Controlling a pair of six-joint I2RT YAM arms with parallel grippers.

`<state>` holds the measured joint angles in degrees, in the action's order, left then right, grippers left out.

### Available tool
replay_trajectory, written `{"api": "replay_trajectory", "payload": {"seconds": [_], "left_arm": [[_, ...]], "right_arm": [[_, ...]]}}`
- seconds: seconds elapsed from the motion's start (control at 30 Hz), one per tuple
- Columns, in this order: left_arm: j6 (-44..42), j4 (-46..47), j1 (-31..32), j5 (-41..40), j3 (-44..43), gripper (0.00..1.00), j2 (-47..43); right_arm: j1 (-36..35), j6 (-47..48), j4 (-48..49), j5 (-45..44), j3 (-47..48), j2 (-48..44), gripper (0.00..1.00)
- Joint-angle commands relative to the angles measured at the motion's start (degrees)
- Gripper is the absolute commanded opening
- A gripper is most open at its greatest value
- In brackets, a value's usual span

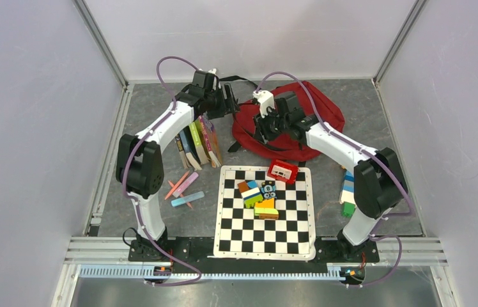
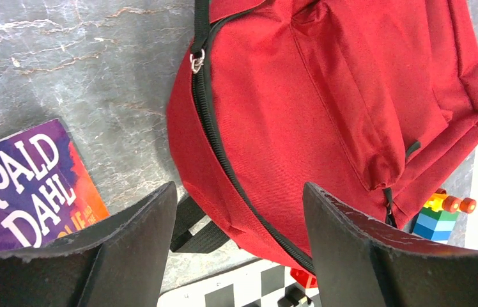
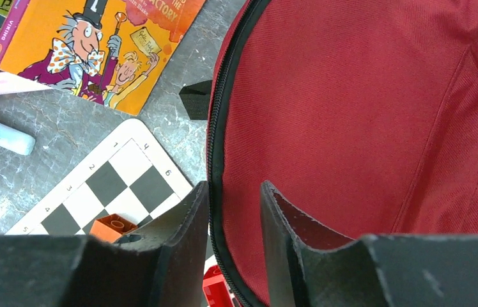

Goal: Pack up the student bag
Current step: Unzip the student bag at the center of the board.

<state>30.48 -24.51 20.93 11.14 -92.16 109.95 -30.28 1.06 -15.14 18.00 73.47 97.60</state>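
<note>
Overhead, the student bag (image 1: 319,105) lies flat beyond the chessboard (image 1: 265,233), just right of a row of books (image 1: 197,144). From the left wrist, the left gripper (image 2: 239,192) hangs spread wide over the red fabric, holding nothing. From the right wrist, the right gripper (image 3: 235,188) has its jaws close together astride the bag's black zipper (image 3: 218,128); whether they pinch it cannot be told.

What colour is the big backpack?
The backpack is dark red with a black zipper; the left wrist view shows it best.

Dark red student bag (image 2: 326,96), black-and-white chequered board (image 1: 265,225), orange book cover (image 3: 96,45)
</note>
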Motion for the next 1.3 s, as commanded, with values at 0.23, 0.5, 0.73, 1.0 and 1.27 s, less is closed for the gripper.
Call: {"api": "replay_trajectory", "payload": {"seconds": [0.23,0.5,0.73,1.0,1.27], "left_arm": [[2.1,2.9,0.9,0.9,0.4,0.77,-3.4],[3.1,3.3,1.3,0.6,2.4,0.78,-4.3],[4.3,4.5,2.1,1.2,2.5,0.78,-2.8],[3.5,-0.4,2.9,-3.1,-2.3,0.62,3.4],[1.4,-4.7,4.3,-6.2,-6.9,0.20,8.5]], "right_arm": [[-0.2,0.7,-0.6,0.6,4.7,2.2,0.08],[0.7,-5.6,4.4,-13.8,1.2,-6.1,0.00],[3.2,-9.0,5.3,-14.6,0.1,-7.4,0.00],[3.9,-9.7,6.6,-15.2,-0.6,-8.6,0.00],[4.6,-10.1,8.2,-18.7,-1.4,-10.6,0.00]]}}
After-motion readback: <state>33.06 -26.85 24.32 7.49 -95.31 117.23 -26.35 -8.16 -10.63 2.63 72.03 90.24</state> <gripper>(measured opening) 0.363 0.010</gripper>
